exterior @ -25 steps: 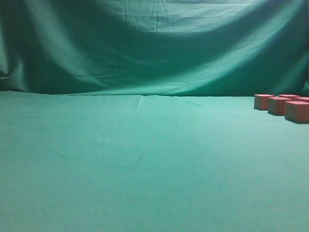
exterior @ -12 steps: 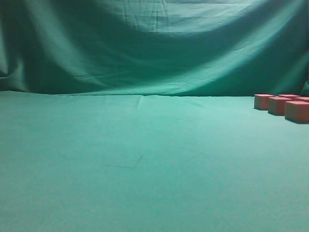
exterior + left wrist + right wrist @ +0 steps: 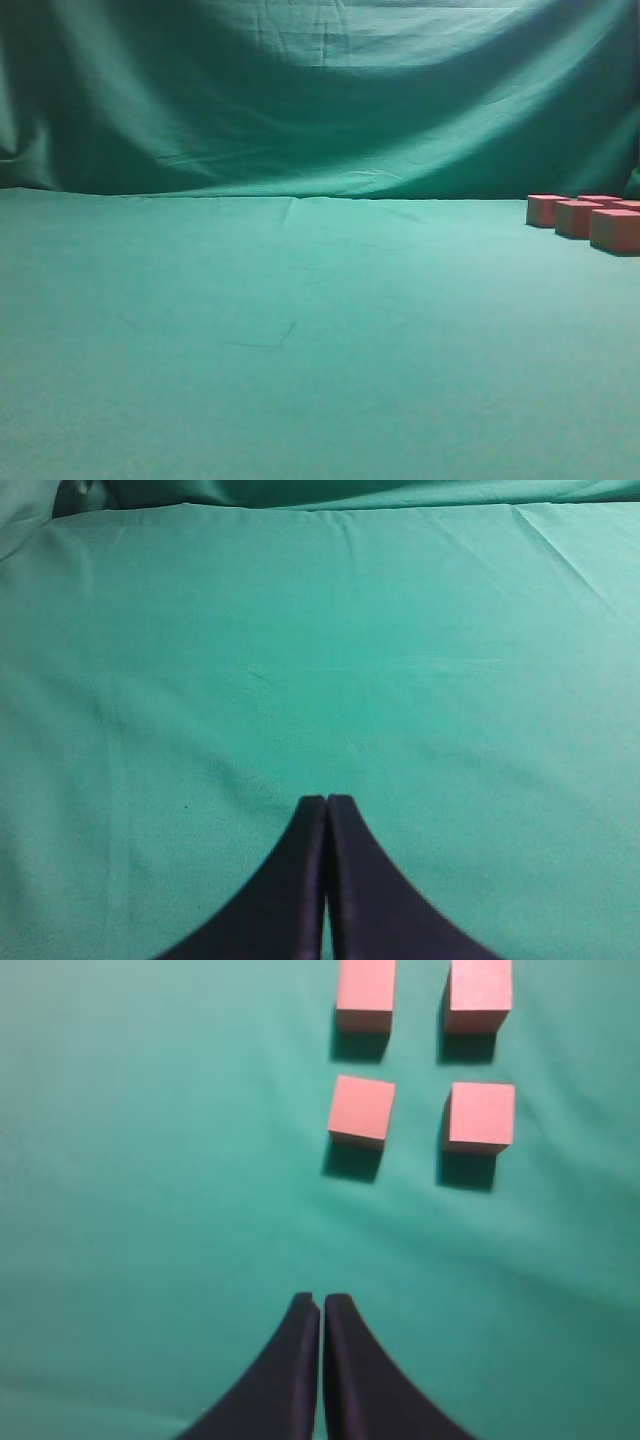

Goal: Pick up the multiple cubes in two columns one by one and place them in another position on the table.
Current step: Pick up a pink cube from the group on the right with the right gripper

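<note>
Nothing has changed since a second ago: both the left tool (image 3: 326,805) and right tool (image 3: 320,1305) are closed and empty, cubes (image 3: 362,1110) untouched on the bench (image 3: 300,340), upper right of frame.

In the exterior view the cubes (image 3: 574,218) sit at the right edge, which cuts off the nearest one; those behind are partly hidden by those in front, so their number cannot be told. In the right wrist view the top edge crops the two farthest cubes (image 3: 365,995). Both wrist views cut each pincer off at the bottom edge, and neither arm appears in the exterior view.
</note>
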